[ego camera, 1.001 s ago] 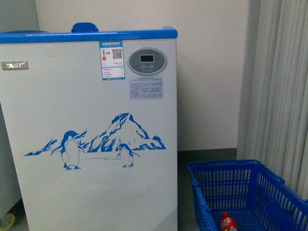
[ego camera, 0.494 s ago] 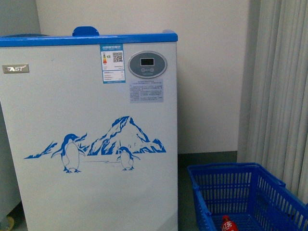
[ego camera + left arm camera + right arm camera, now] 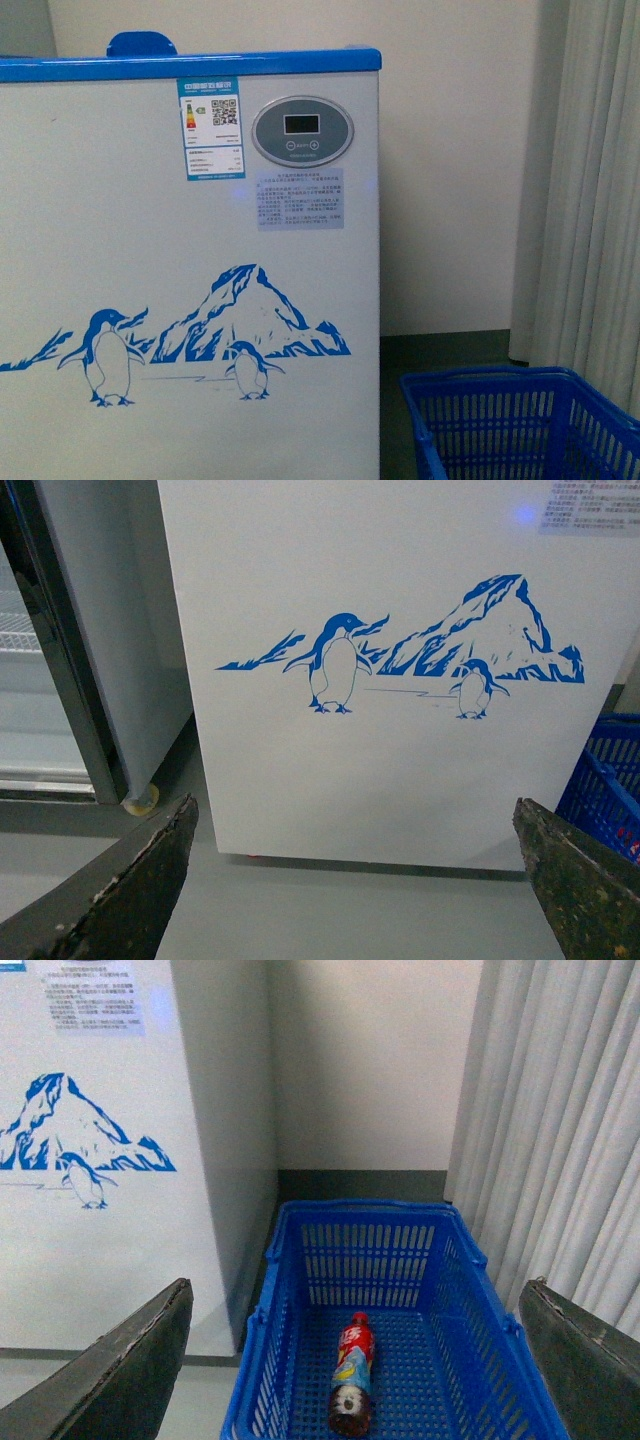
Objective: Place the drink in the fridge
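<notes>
Drink (image 3: 352, 1375) in basket (image 3: 365, 1206), right wrist view only; front shows fridge (image 3: 130, 270); left pincer (image 3: 355, 810), right pincer (image 3: 355, 1288) spread.

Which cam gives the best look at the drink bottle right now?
Right wrist view: the drink bottle lies whole on the floor of the blue basket, unobstructed. Front view shows only the basket's upper part, no bottle. Left wrist view catches just a basket corner; no bottle discernible.
</notes>
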You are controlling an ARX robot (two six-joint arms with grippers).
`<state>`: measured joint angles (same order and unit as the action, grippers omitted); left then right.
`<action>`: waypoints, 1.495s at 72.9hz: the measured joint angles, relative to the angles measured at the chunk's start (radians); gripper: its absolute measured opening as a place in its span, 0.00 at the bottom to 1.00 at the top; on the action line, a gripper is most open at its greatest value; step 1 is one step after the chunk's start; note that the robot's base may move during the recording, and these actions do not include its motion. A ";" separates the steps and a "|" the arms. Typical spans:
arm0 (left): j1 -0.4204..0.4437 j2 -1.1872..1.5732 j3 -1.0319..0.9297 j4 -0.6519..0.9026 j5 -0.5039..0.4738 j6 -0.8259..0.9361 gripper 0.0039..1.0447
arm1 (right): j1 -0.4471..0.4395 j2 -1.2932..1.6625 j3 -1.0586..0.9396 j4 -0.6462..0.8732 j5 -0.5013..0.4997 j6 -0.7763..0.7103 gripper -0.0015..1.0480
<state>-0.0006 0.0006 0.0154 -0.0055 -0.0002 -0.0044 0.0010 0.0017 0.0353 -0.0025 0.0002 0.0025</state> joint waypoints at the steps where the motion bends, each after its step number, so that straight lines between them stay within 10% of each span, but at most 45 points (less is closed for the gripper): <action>1: 0.000 0.000 0.000 0.000 0.000 0.000 0.92 | 0.000 0.000 0.000 0.000 0.000 0.000 0.93; 66: 0.000 0.000 0.000 0.000 0.000 0.000 0.92 | 0.001 0.003 0.001 -0.002 0.008 0.003 0.93; 77: 0.000 0.000 0.000 0.000 0.002 0.000 0.92 | 0.042 0.298 0.119 -0.265 0.274 0.114 0.93; 109: 0.000 0.000 0.000 0.000 0.000 0.000 0.92 | -0.210 1.562 0.439 0.231 -0.012 -0.014 0.93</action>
<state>-0.0006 0.0010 0.0154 -0.0055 0.0002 -0.0044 -0.2092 1.5639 0.4744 0.2283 -0.0116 -0.0116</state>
